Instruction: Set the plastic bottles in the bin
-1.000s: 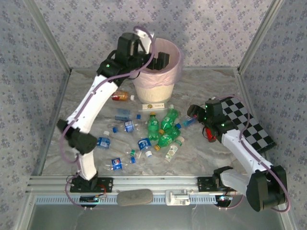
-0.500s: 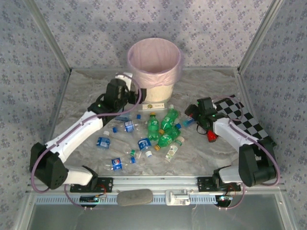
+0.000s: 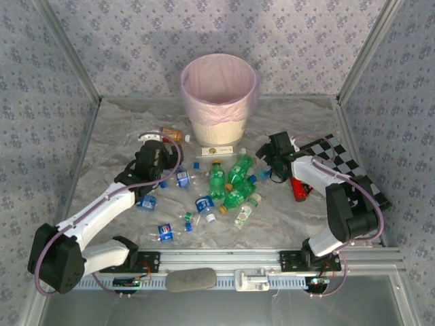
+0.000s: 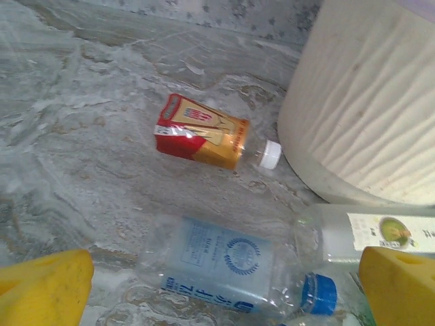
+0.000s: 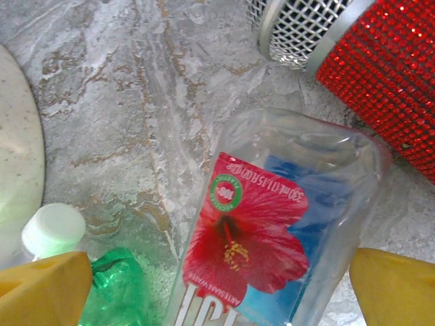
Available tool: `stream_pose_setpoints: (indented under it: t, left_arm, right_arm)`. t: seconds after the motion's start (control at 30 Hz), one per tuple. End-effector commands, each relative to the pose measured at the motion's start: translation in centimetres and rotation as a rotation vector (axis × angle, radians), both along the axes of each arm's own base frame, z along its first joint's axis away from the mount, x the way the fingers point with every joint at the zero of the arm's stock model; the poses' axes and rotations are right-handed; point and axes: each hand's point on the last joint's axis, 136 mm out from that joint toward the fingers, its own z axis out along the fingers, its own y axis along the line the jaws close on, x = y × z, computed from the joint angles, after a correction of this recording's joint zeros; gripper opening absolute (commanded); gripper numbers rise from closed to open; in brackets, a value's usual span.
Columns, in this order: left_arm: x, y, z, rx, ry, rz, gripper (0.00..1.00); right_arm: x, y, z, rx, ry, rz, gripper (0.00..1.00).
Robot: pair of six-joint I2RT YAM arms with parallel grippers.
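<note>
Biggest thing first: the bin (image 3: 217,129) sits at the back of the table (image 3: 306,217), same spot as a second ago. The difference is that the left arm (image 3: 102,204) isn't hanging over its rim anymore. It was reared up with the claw above the pink liner, and now it's folded right down, stretched low across the table to the left of the bin.

The right arm (image 3: 319,178) has moved too. It was already beside the checkerboard (image 3: 350,173), and now it's come down at the right edge of the pile, wrist low.

The plastic bottles (image 3: 228,183) are all out on the table in front of the bin, mostly clumped in the middle.

The left gripper (image 4: 221,288) is spread wide with nothing in it, hovering over a clear bottle with a blue label (image 4: 217,261). An orange-red bottle (image 4: 200,132) lies on its side just beyond, its cap pointing at the bin's base.

The right gripper (image 5: 217,288) is wide open too. A clear bottle with a red flower label (image 5: 272,231) lies between its fingers, though as far as I can tell they aren't touching it. A green bottle (image 5: 115,288) is just beside that one, and a red sparkly microphone (image 5: 380,75) lies past it.

A few blue-capped bottles are scattered on the left.
</note>
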Motion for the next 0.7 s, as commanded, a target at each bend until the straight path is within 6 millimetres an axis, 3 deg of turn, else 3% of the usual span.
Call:
stream_pose_setpoints:
  t: [0.0,0.33,0.67]
  left_arm:
    - [0.2,1.6,1.4,-0.061,-0.068,0.091,1.00]
    - [-0.5,3.1,0.9,-0.064,-0.070,0.138,1.00]
    - [-0.7,3.7,0.6,-0.075,-0.070,0.174,1.00]
  right_arm:
    - [0.5,-0.4,-0.6,-0.008,0.020,-0.060,0.99]
    - [1.7,0.7,-3.8,0.040,0.073,-0.097,0.94]
    - [1.9,0.6,-4.7,0.044,0.072,-0.101,0.69]
